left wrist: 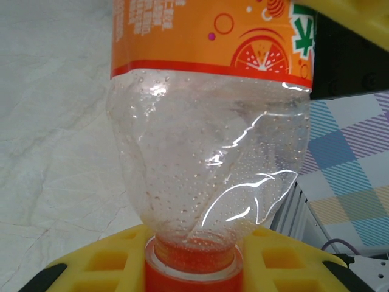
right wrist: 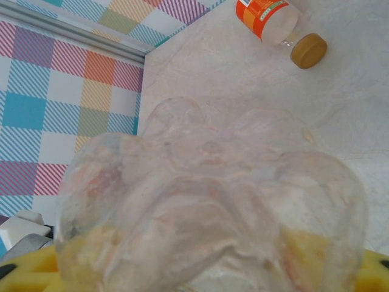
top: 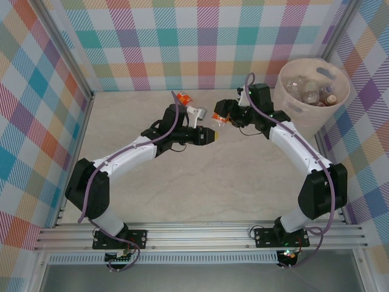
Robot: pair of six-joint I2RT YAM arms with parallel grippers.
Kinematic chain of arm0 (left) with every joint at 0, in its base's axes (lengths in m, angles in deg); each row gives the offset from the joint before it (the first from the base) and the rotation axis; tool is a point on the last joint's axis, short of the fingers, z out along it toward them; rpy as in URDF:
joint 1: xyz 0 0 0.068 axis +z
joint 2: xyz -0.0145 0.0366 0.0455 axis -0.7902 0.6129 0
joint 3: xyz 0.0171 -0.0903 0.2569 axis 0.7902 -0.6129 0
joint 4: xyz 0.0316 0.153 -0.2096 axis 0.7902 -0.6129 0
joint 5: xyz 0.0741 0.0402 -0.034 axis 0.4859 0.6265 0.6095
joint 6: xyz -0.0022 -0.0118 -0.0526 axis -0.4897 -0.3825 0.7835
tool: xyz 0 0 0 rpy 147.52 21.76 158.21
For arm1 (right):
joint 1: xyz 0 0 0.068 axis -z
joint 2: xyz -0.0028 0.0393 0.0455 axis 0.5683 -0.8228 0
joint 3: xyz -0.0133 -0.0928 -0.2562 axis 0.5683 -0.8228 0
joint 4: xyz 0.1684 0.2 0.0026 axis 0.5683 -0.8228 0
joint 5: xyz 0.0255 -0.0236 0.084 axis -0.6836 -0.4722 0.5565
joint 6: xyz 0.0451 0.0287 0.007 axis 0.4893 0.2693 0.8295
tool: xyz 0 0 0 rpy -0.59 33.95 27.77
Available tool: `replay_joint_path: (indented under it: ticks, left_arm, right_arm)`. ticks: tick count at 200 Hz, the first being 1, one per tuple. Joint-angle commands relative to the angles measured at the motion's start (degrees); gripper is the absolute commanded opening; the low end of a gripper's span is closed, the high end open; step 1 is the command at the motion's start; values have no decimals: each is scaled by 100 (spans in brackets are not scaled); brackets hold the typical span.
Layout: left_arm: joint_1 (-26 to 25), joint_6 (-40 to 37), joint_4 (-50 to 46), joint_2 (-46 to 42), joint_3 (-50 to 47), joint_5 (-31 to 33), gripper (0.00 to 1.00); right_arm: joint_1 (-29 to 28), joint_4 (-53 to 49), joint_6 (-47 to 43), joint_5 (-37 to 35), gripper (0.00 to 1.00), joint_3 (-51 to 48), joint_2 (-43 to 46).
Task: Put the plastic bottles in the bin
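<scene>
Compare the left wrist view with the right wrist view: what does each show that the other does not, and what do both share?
Left wrist view: the orange label and orange cap of the clear plastic bottle, the cap clamped by the left gripper. Right wrist view: the lobed clear base of what seems the same bottle, and a second clear bottle with an orange label and tan cap lying on the pale marble-look table. Both: the held bottle up close, that table and the checked wall.
</scene>
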Motion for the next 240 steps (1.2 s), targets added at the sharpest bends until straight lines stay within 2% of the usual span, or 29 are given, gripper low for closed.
replay_joint_path:
  ticks: [1,31,41,73,96,125,160,190,240]
  left_arm:
    - [-78,-164,-149,-151,184,-29,22]
    - [-80,-131,-131,-155,205,-29,24]
    - [-80,-104,-132,-161,209,-28,31]
    - [-77,17,-90,-256,208,-17,62]
    - [-80,131,43,-418,185,-23,77]
    - [-80,259,270,-727,60,192,90]
    - [-79,322,312,-1097,-171,1006,96]
    - [-80,380,339,-1283,-384,1625,100]
    - [-73,463,240,-1190,-348,1724,100]
  right_arm:
    - [-34,107,-95,-115,54,18,80]
    - [-29,137,-168,-283,51,-47,216]
    - [-23,110,-234,-396,51,-48,281]
    - [2,-44,-508,-744,51,20,487]
    - [63,-206,-676,-940,51,99,602]
    - [256,-405,-917,-1122,51,226,811]
    - [790,-399,-958,-1074,51,350,1132]
    - [1495,-416,-1095,-1065,51,694,1271]
    - [2467,-308,-1407,-1451,52,1475,1085]
